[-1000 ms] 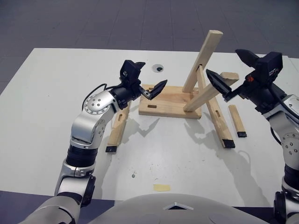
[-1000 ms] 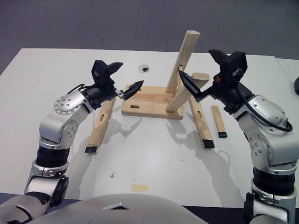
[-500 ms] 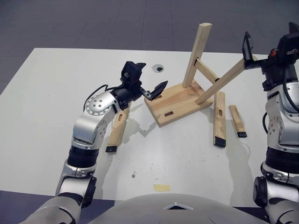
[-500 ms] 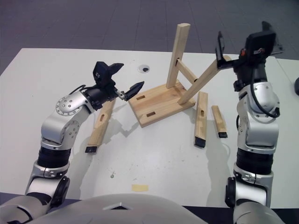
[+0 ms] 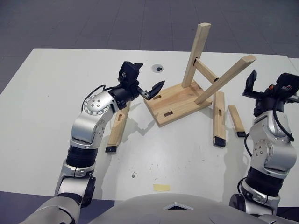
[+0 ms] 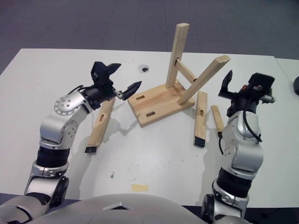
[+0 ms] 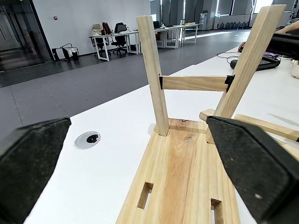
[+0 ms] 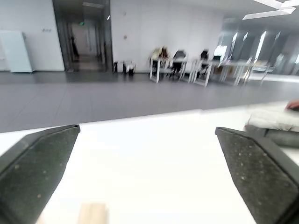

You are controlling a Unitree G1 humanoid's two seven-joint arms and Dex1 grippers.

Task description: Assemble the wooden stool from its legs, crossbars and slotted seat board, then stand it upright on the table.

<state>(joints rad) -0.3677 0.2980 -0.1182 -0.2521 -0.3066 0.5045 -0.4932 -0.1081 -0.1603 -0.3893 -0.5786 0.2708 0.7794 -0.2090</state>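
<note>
Since half a second earlier the right pincer (image 5: pixel 271 88) has released the slanted pale-wood leg (image 5: pixel 226 77) and dropped back toward the robot's right, where it now hangs empty with fingers spread wide, well apart from every part. Near the middle of the white worktop (image 5: pixel 46 93) rests the flat, pale-wood slotted seat board (image 5: pixel 175 103), skewed as it was half a second ago. Two legs stand in its far slots, the upright pale-wood leg (image 5: pixel 196 53) and the slanted one, joined by a short crossbar (image 5: pixel 205 70); this sub-assembly holds its pose unsupported. Two near slots are vacant. Unchanged, the left pincer (image 5: pixel 153 73) hovers just beside the board's left corner, fingers open and gripping nothing. To the right of the board lie a third long slotted leg (image 5: pixel 218 119) and a short loose crossbar (image 5: pixel 236 120); a fourth leg (image 5: pixel 117 127) lies to its left, under the left arm. Judgement: roughly half the build is done. The release frees the right arm to fetch the next leg, and the slanted leg's lean suggests that its joint may need seating.
</note>
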